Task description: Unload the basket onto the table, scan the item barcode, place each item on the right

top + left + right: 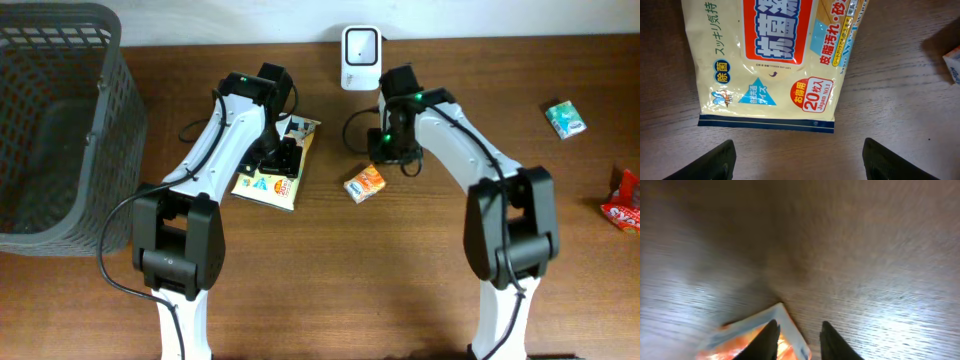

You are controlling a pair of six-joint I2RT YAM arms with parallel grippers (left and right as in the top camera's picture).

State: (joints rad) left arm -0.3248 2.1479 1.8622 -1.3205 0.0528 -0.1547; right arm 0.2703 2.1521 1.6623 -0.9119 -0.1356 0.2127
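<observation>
Grey basket (50, 130), white scanner (360, 57), overhead only

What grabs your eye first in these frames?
The yellow wipes pack printed in Japanese, flat on the wooden table beneath the left gripper, whose fingers stand wide apart. Next, the big grey basket at the table's left edge and the white scanner at the far edge, between the arms.

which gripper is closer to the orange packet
Right. The right gripper sits right at a corner of the orange packet. The left gripper, jaws wide, hovers at the wipes pack, clearly apart from the packet.
</observation>
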